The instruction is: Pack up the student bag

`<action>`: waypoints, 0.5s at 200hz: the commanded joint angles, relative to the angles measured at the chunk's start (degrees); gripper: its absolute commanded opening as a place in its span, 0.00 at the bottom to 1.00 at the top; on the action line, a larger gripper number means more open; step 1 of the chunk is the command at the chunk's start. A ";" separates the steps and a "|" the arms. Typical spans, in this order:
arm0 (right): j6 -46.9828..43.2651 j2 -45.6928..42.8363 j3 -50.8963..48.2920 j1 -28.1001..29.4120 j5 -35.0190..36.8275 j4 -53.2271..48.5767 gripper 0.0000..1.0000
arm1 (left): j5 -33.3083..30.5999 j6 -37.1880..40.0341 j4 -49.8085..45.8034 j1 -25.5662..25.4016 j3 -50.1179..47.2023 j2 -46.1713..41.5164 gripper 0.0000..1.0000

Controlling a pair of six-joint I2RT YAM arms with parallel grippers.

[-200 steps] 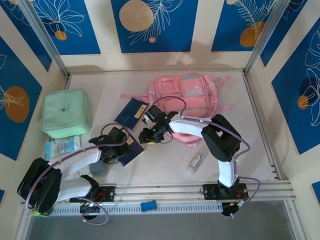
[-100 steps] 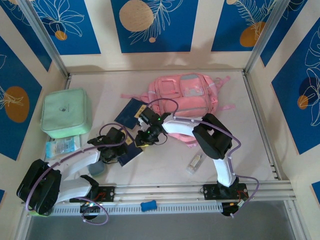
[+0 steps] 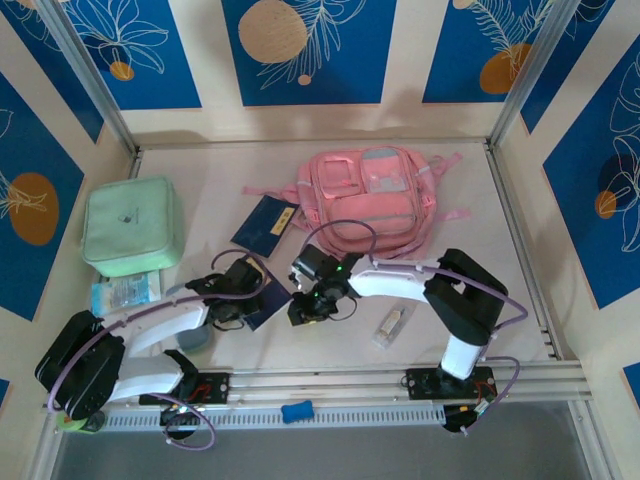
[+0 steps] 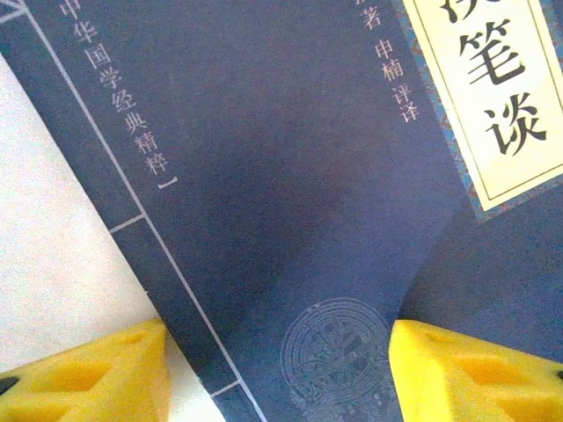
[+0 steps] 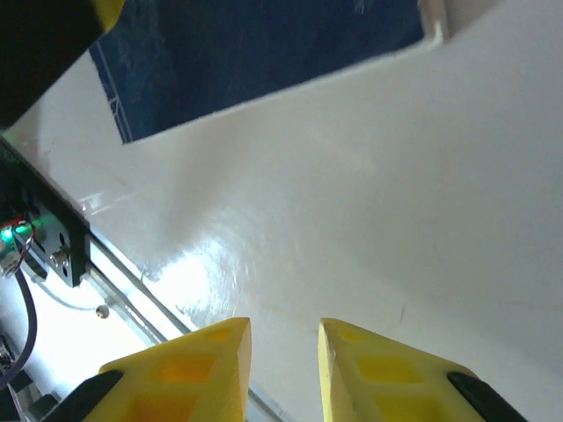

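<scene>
The student bag (image 3: 370,198), pink with grey-white panels, lies flat at the back middle of the table. One dark blue book (image 3: 264,224) rests just left of it. A second dark blue book (image 3: 270,298) (image 4: 281,176) lies nearer, and my left gripper (image 3: 243,307) (image 4: 277,338) hovers over it with its yellow fingers spread wide, one over the cover and one over bare table. My right gripper (image 3: 303,306) (image 5: 283,330) sits low over the white table just right of that book (image 5: 255,61), jaws a narrow gap apart with nothing between them.
A mint-green soft case (image 3: 131,226) lies at the left with a tissue packet (image 3: 125,292) in front of it. A small clear item (image 3: 393,325) rests right of my right gripper. The rail (image 3: 330,385) runs along the near edge.
My right gripper has drawn back from beside the bag toward the near edge and narrowed its jaws. My left gripper has reached further right over the near book.
</scene>
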 commanded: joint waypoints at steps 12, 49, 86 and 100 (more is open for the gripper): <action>0.21 -2.93 0.37 -3.18 3.51 -2.58 0.33 | 10.56 -3.45 13.19 -2.98 0.05 -0.48 0.66; -3.24 4.06 9.24 -6.12 2.86 -3.22 0.39 | 6.65 -6.06 11.50 -2.61 -2.39 -4.28 0.70; -6.28 13.12 19.91 -7.08 4.84 -6.73 0.47 | 4.79 -6.21 8.43 -1.56 -2.56 -6.16 0.71; -7.43 14.50 22.00 -7.73 5.87 -7.33 0.49 | 3.97 -6.66 8.02 -1.42 -3.07 -6.88 0.71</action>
